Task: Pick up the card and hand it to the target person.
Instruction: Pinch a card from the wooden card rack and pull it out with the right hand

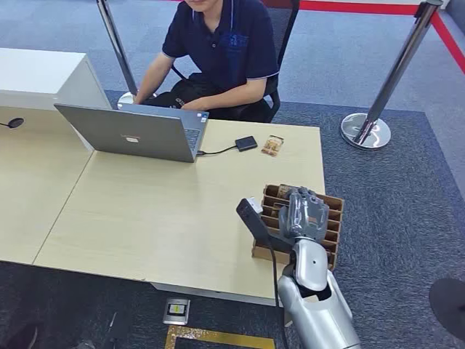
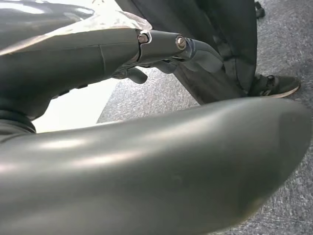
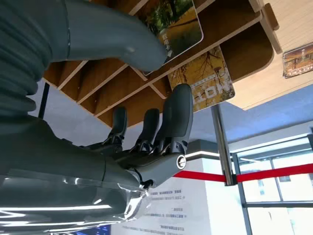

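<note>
Worktop (image 1: 164,211), pale smooth wood laminate, carries a grey laptop (image 1: 131,133) before the seated person (image 1: 222,51) and, at the near right edge, a brown slotted card rack (image 1: 331,218) holding cards upright for picking. Right hand (image 1: 302,212), over the rack, fingers (image 3: 177,115) and thumb closing around 1 glossy landscape-printed card (image 3: 173,19) in its slot; grip not confirmed. Left hand (image 2: 162,49) hangs by the floor, fingers extended, empty

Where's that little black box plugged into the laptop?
In the head view the little black box lies flat on the far side of the table, right of the laptop, joined by a cable, with a small card just beside it.
</note>
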Robot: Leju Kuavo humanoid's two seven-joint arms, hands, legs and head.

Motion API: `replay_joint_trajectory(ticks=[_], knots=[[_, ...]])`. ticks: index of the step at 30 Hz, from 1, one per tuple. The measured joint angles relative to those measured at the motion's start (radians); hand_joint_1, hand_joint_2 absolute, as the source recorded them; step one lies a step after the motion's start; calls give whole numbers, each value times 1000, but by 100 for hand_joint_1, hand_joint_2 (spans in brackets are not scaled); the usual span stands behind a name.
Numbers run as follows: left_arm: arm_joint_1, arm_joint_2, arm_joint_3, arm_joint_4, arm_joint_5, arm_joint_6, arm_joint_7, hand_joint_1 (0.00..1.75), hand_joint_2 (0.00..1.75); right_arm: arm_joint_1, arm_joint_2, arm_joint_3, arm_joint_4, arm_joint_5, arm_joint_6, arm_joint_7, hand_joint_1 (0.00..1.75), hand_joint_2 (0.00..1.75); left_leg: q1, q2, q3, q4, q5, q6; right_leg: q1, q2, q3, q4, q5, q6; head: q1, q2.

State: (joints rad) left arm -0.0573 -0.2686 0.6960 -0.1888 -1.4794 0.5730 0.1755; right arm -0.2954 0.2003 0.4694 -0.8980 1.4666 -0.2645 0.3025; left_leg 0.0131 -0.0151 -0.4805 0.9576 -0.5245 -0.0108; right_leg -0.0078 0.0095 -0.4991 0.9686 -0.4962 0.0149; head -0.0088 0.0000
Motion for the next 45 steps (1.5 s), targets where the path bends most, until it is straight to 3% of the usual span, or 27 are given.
replay_joint_trajectory(ticks=[45], knots=[[0,0,-4,0,1,-5,6,0,0,-32,27,-23,107,12,-8,-19,93,175,0,0,0,0,0,0,0,0,0,0,0,0,0,0]])
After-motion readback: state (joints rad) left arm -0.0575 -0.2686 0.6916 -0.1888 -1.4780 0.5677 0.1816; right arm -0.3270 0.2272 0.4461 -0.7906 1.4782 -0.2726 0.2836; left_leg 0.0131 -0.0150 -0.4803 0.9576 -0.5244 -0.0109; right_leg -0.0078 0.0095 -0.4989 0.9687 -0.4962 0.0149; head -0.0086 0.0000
